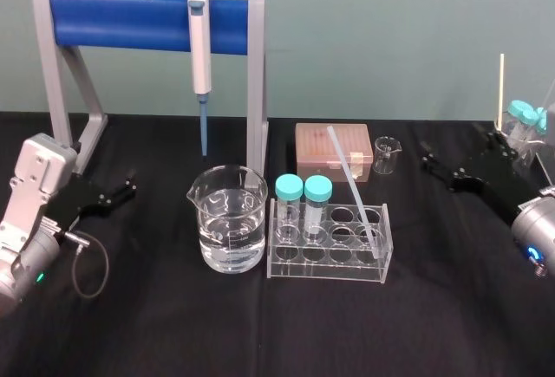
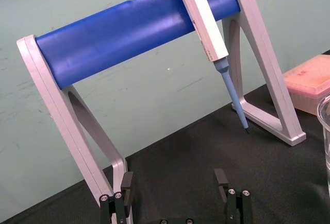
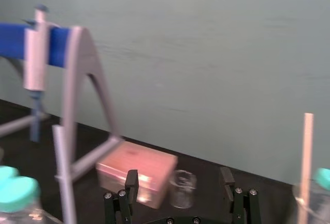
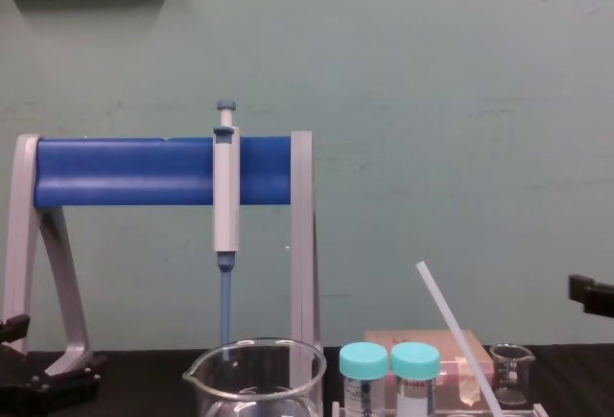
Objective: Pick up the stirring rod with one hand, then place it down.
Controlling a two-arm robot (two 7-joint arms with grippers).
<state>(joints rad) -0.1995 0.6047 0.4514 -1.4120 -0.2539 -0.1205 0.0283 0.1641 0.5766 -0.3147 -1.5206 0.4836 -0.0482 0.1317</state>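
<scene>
1. The stirring rod (image 1: 350, 178) leans in the clear tube rack (image 1: 329, 266). Its lower end is apparently in a right-hand hole, and its top tilts back and leftward toward the pink tip box (image 1: 334, 147).
2. The right gripper (image 1: 436, 171) hovers right of the rack with its jaws spread wide, so the rod lies to its left.
3. The left gripper (image 1: 121, 191), also wide open, sits well apart beyond the water beaker (image 1: 230, 221). We judge the right arm nearer.

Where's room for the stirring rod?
Bare black tablecloth spans the near edge, before the large glass beaker and clear tube rack; also between rack and right gripper, beaker and left gripper. Crowded behind rack: pink tip box, small glass beaker.
</scene>
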